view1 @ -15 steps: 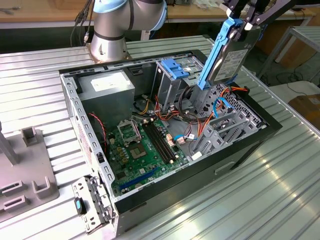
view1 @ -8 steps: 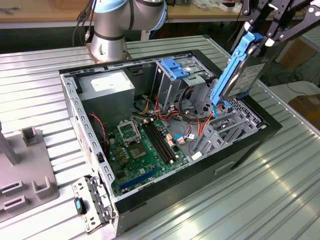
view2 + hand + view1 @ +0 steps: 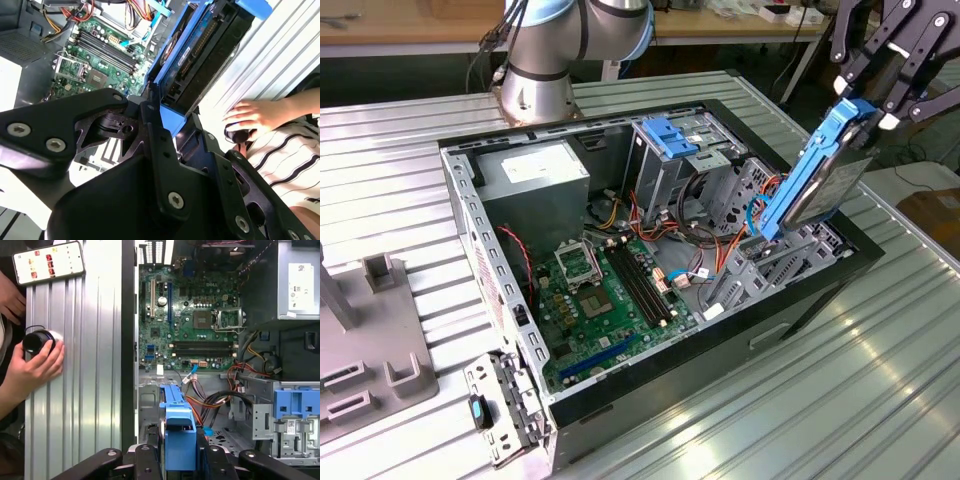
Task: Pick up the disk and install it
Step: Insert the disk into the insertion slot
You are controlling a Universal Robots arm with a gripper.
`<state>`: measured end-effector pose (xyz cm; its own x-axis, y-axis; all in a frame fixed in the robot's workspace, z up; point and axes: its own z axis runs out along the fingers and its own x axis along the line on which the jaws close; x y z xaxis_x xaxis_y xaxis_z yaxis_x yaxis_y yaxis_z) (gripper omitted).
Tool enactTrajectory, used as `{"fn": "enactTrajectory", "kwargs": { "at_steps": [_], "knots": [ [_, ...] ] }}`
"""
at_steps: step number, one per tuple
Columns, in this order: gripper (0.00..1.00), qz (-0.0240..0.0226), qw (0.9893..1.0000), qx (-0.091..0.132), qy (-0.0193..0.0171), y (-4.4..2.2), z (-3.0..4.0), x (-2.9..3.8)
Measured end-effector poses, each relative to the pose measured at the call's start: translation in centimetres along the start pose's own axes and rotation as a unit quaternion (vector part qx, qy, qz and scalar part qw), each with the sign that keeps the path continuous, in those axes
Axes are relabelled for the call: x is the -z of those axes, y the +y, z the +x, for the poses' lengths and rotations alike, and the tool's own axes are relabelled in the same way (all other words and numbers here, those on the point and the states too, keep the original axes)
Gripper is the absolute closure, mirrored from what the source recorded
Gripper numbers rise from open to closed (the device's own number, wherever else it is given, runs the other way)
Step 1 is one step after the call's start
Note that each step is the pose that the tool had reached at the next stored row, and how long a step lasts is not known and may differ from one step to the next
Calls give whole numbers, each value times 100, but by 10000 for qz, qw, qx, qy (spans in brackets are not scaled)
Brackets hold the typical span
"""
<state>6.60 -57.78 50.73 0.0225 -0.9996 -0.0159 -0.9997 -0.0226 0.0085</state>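
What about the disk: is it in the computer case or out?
Out. In the exterior view the gripper holds the disk tilted above the open case, not seated.

The exterior view looks down, from high beside the bench (image 3: 840, 400), on the whole open computer case (image 3: 650, 388); both wrist views hang above its drive-bay end.

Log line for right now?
gripper: shut on disk | disk: tilted, held over open case | installed: not yet
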Motion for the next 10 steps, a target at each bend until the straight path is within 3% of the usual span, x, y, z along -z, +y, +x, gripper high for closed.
{"fn": "enactTrajectory", "kwargs": {
  "at_steps": [5,10],
  "knots": [
    [63,0,10000,0,1,-23,2,-101],
    [63,0,10000,0,4,-54,-40,-280]
  ]
}}
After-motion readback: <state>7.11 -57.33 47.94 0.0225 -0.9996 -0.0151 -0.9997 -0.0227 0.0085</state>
